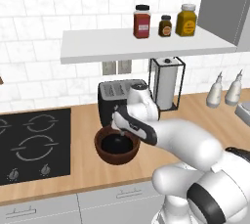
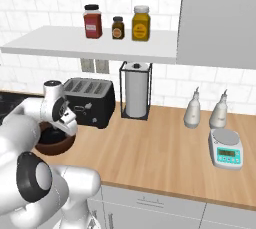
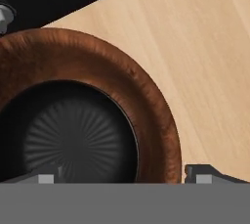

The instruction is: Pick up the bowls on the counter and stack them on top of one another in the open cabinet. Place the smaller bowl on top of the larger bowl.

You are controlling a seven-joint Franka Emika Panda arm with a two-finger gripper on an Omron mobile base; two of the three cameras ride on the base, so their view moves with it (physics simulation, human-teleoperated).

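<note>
The deep round reddish-brown wood-like bowl (image 1: 117,145) sits on the long light-brown wood-grain counter (image 2: 165,148), just in front of the black four-slot toaster (image 2: 90,101). The shallow glossy black bowl (image 3: 78,137) already lies nested inside it. The robot's two-finger gripper (image 3: 119,174) hovers low over the brown bowl's rim (image 3: 161,120), jaws spread apart and empty, one fingertip (image 3: 202,174) outside the wall and the other inside over the black bowl. To grasp well, it should probably descend so the rim sits between the pads, close firmly, then lift level so the inner bowl does not slide, clearing the toaster. The wide flat white shelf board (image 1: 107,47), carrying three spice jars (image 1: 166,21), waits above.
</note>
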